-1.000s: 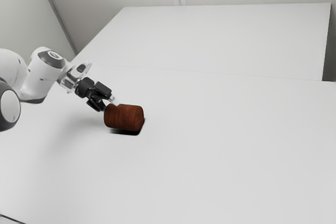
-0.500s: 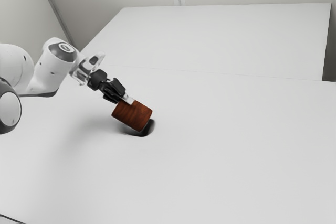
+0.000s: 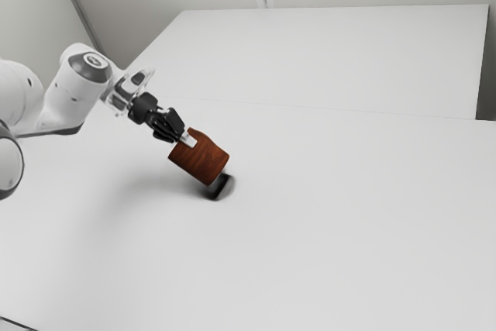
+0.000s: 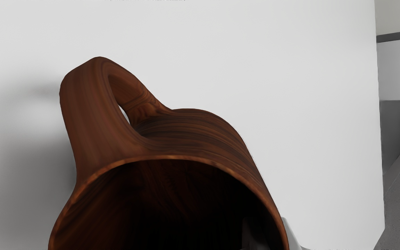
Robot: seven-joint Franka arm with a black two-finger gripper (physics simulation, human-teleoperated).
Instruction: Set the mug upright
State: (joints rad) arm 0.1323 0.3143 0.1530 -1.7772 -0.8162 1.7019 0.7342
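Mug (image 3: 200, 157) brown wood-look, streaky grain, smooth, semi-matt; table (image 3: 333, 215) plain white, smooth, matt.

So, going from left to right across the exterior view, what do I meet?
The white robot arm → its black gripper, pinching the mug's wall at the rim → the brown wooden mug, tilted.

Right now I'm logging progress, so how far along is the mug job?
Done: the gripper holds the mug by its wall, one finger inside, one outside. In hand: the mug, tilted, apparently off the table. Left: bring it upright, set it down, release.
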